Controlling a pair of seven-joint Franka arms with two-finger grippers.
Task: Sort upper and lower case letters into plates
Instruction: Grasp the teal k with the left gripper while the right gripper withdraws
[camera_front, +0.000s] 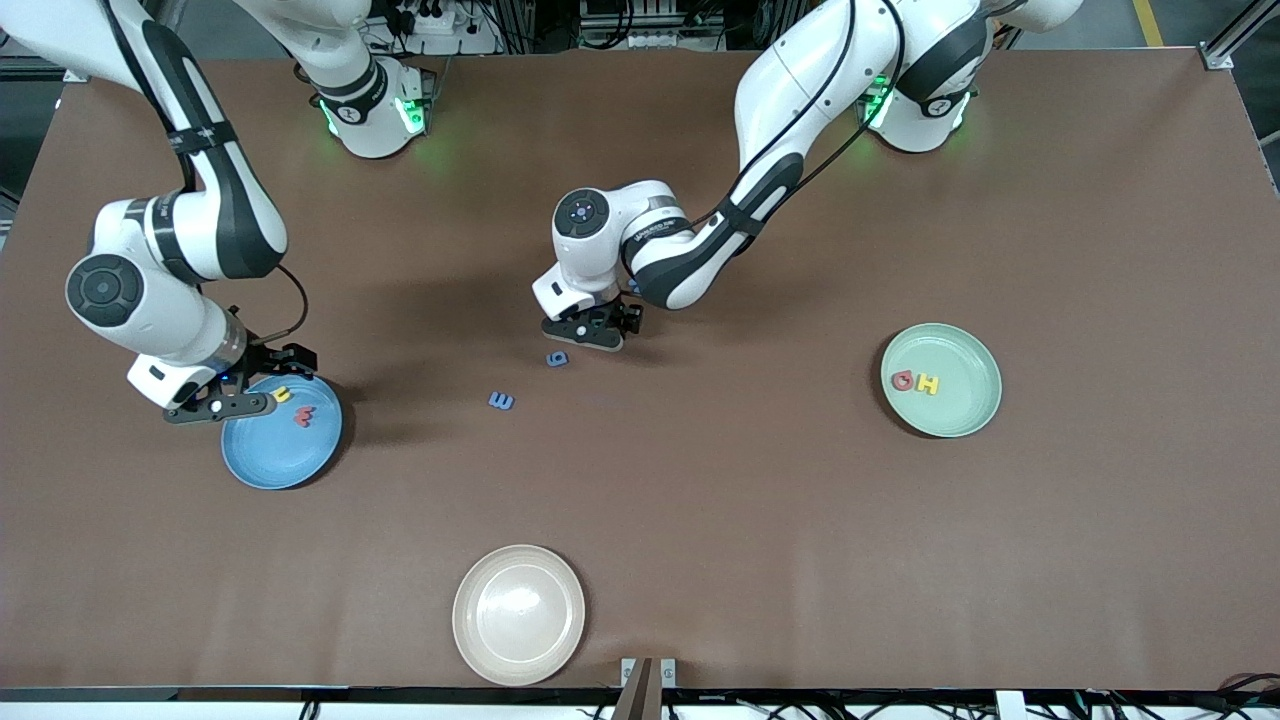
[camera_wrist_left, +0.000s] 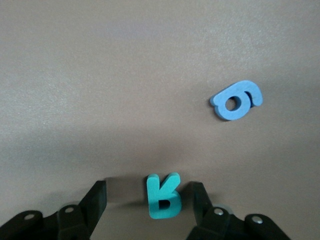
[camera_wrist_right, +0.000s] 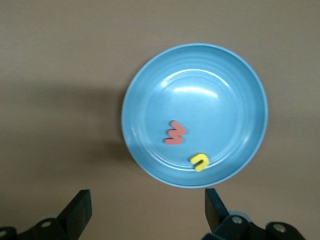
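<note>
Teal letter (camera_wrist_left: 163, 196) flat on desk mid-table, between spread, released jaws of left gripper (camera_front: 590, 330). Blue letter (camera_wrist_left: 236, 100) lies at its 1 o'clock in left wrist view. Risk: thin letter slips or tips when jaws close. Right gripper (camera_front: 225, 400), jaws released, empty, hovers over blue plate (camera_wrist_right: 240, 90) edge. Teal letter hidden under gripper in front view; case probably upper.

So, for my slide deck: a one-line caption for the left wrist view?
Open left gripper straddles a teal letter on the table; a blue letter lies nearby.
</note>
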